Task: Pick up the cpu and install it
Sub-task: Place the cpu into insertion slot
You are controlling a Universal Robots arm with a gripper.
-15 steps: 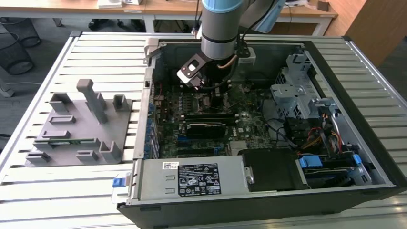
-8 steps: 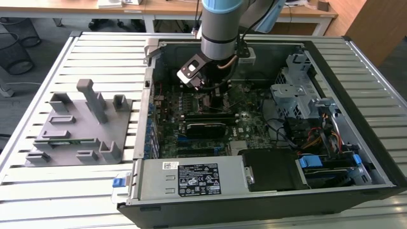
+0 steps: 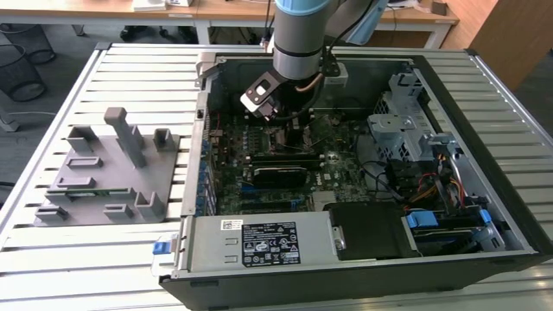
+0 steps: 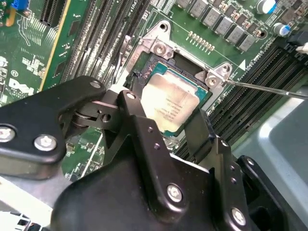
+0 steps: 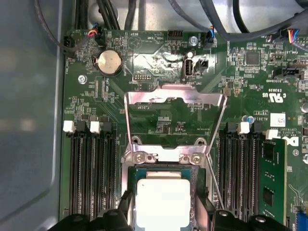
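Note:
The cpu (image 4: pixel 171 103), a flat square chip with a silver top and a green rim, lies in the motherboard socket (image 4: pixel 161 45), level with its frame. My gripper (image 4: pixel 163 113) stands right over it, one black finger at each of two opposite edges, not yet shut on the chip. In the first wrist view the cpu (image 5: pixel 162 202) sits below the raised metal load plate (image 5: pixel 175 103), with the fingertips (image 5: pixel 124 209) just off its sides. In the exterior view the gripper (image 3: pixel 289 133) reaches down into the open computer case (image 3: pixel 484 194).
A thin lever wire (image 4: pixel 269 89) sticks out beside the socket. Memory slots (image 5: pixel 91 178) flank it, and a green memory stick (image 5: pixel 272 178) fills one. A drive cage (image 3: pixel 397 129), cables and a power supply (image 3: pixel 259 243) crowd the case. A grey fixture (image 3: pixel 112 168) stands at the exterior view's left.

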